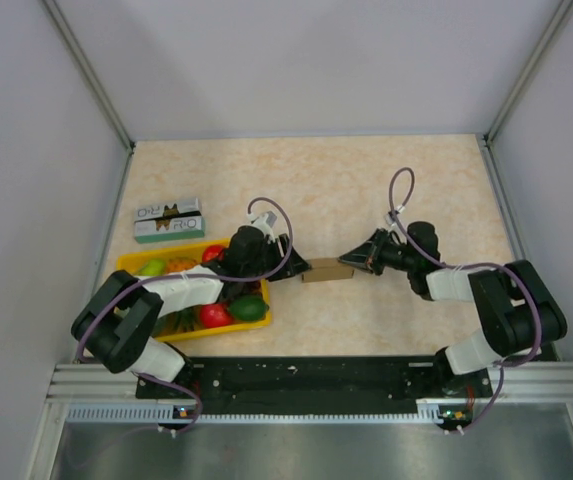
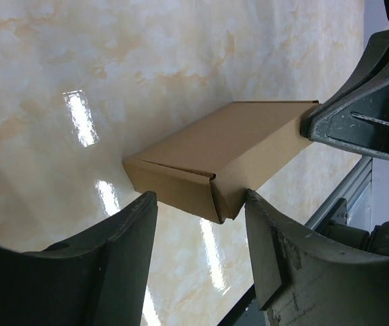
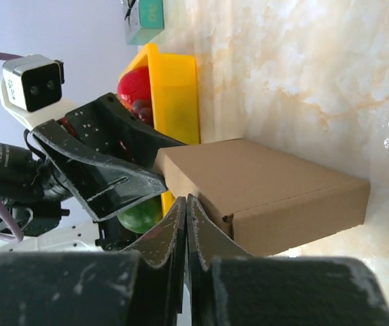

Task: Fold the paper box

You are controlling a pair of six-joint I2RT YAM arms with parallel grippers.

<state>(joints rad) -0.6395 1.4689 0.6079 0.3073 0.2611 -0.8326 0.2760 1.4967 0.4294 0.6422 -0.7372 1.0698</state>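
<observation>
"In the middle of the table [image 1: 366, 180], between the two arms, what is that brown thing?"

"That is the paper box [image 1: 327, 271], folded up into a flat shape with its lid closed. It stands on a long narrow side on the marbled surface, just right of the yellow tray [image 1: 131, 262]."

"How does the left gripper [image 1: 294, 262] stand?"

"Its jaws are apart. In its wrist view the two dark fingers [image 2: 126, 231] flank the near corner of the box. The corner sits closer to the right-hand finger, with a clear gap on the other side. Whether that finger touches the cardboard I cannot tell."

"And the right gripper [image 1: 349, 262]?"

"Closed, with nothing between its fingers [image 3: 174, 231]. They lie pressed together, and their tips meet the opposite end of the box at its side wall."

"So each arm is at one end?"

"Yes, the two grippers face each other across the box, low over the table."

"What else is there?"

"The tray holds fruit: a red piece [image 1: 214, 316], a green one [image 1: 249, 307] and more that the left arm partly hides. Behind the tray lies a green-and-white carton [image 1: 168, 220], well apart from the box."
</observation>
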